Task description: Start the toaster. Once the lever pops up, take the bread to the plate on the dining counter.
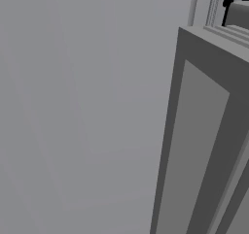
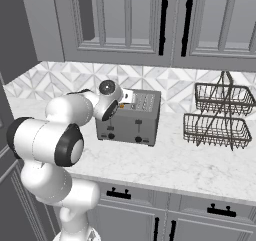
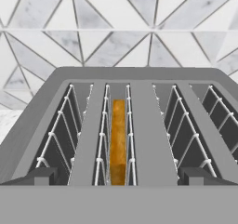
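Bench (image 2: 165, 170) marble, tiled wall | one toaster (image 2: 131, 117), four slots | one bread (image 3: 118, 141) in second slot | fingers (image 3: 119, 175) released above toaster

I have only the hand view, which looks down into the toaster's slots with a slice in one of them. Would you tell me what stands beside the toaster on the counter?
Observer: A two-tier wire basket rack stands to the right of the toaster, apart from it.
Operator: Thank you. What is on the toaster's front?
Observer: Two dark knobs sit low on its front face.
Operator: And where does the arm come in from?
Observer: In the right base view the arm comes from the left and reaches the toaster's top left end.
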